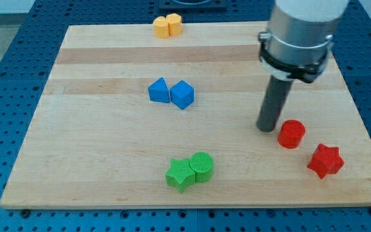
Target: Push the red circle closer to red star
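Status: my tip rests on the table just beside the red circle, on the circle's left side in the view and very slightly toward the view's top. Whether the tip touches the circle I cannot tell; any gap is very thin.

I carry no fingers, only the straight rod, so there is nothing to open, close or hold.

Position of task items: the red circle sits in the view's lower right part of the table. The red star lies near it, further to the view's right and bottom. The two are apart, with a strip of bare wood showing between them.

Progress, my judgement: the circle is already near the star but not against it. The remaining work is a short push. My tip is on the far side of the circle from the star, roughly in line, so a push toward the view's lower right should close the gap.

Orientation: the circle is a short upright cylinder, flat face up. It is round in plan, so it has no long axis and no heading on the table. The star lies flat; its points give no single direction.

Other blocks stand well apart.
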